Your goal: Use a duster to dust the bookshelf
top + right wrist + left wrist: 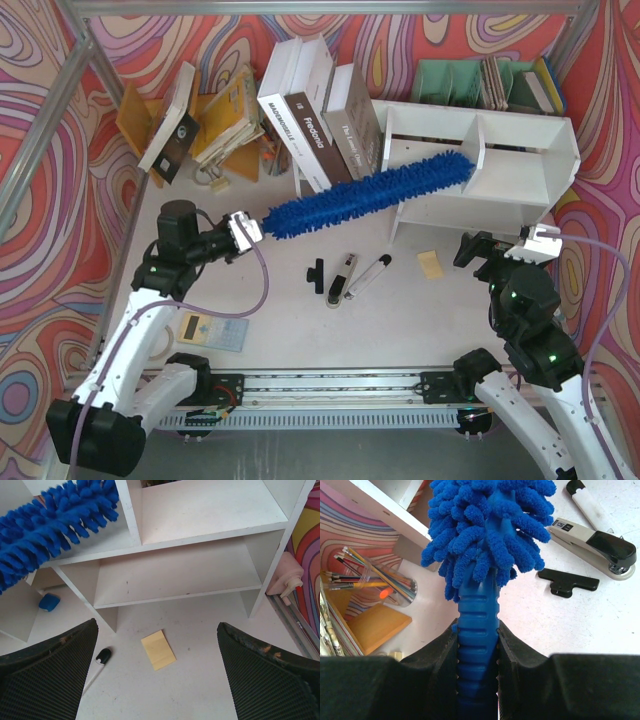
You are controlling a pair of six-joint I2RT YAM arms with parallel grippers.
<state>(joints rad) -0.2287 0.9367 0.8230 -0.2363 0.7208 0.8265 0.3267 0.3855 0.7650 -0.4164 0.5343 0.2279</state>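
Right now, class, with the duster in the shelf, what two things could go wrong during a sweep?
The duster passes close by the leaning books; a sideways sweep might topple them. The left gripper holds only the handle's end, so pressing the tip against the bookshelf divider could twist the duster in the grip.

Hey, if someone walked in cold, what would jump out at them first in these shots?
The bright-blue fluffy duster, gripped by its handle in the left tool, stretches diagonally across the table with its tip at the left cubby of the white bookshelf. Loud swirly pink-and-orange walls surround everything.
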